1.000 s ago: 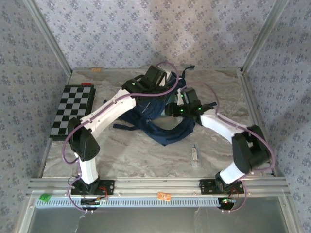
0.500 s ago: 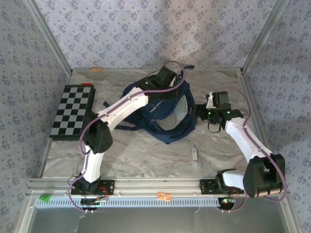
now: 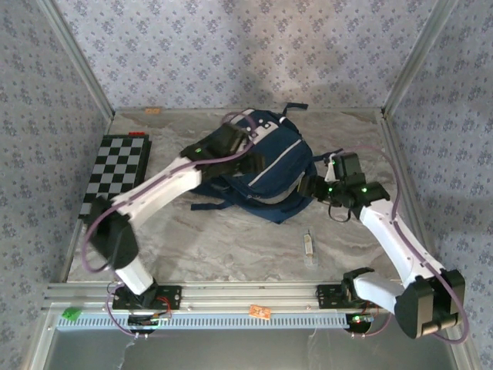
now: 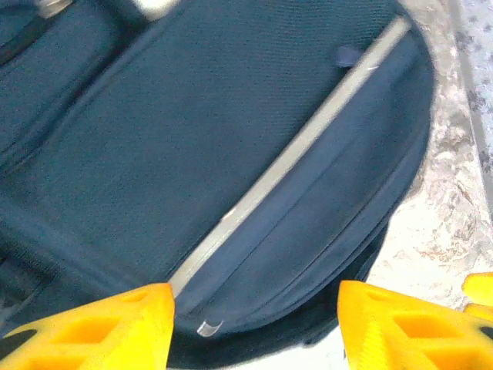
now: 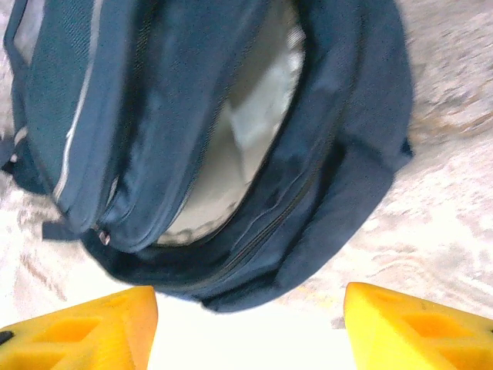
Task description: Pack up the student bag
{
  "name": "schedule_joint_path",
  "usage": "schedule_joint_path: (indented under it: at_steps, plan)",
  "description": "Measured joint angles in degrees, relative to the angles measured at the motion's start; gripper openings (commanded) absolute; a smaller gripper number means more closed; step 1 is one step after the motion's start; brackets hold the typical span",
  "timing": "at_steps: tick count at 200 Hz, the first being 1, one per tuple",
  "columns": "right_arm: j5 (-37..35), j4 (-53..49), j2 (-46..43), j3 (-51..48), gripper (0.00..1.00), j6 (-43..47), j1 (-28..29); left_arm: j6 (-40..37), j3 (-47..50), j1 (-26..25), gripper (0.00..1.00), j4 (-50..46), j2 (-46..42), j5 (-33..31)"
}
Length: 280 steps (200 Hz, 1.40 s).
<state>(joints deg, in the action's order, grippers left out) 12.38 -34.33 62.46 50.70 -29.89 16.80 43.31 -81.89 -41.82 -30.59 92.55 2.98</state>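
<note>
Right wrist view is showing the student bag [image 5: 347,154] gaping onto pale lining; left wrist view is showing its closed, white-striped front. Left claw [image 4: 250,308] and right claw [image 5: 250,308] are hanging spread, pinching nothing. The bag is lying mid-worktop [image 3: 231,239], a checkerboard [image 3: 115,177] sitting at the left edge, wallpapered walls [image 3: 231,54] enclosing everything.

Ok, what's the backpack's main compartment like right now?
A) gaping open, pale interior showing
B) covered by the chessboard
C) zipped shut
A: the right wrist view looks into the student bag, whose mouth gapes with its pale interior showing.
</note>
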Motion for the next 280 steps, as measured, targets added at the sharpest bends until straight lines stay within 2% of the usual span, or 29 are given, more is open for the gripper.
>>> schedule_joint_path:
  at_steps: [27,52,74,122,209,280]
  plan:
    - [-2.4,1.0,-0.5,-1.2,0.67,-3.5,7.1,10.2,14.8,4.7,0.58,8.0,-8.0,1.4]
    - [-3.7,3.1,0.2,-3.0,0.67,-6.4,10.8,17.8,23.7,5.3,0.51,13.4,-7.9,2.2]
    - [-4.1,4.6,0.9,-4.4,0.67,-7.8,11.8,23.3,27.8,5.5,0.46,17.0,-6.5,3.1]
    - [-4.3,6.0,0.9,-5.5,0.68,-9.0,11.6,30.1,28.2,5.7,0.38,22.8,-2.5,3.9]
    - [-4.3,7.7,1.2,-5.5,0.68,-9.4,10.7,36.9,27.6,5.7,0.37,28.0,3.9,5.3]
    - [-4.3,7.9,1.8,-5.5,0.69,-9.4,9.9,40.2,28.1,5.6,0.38,30.7,3.9,4.5]
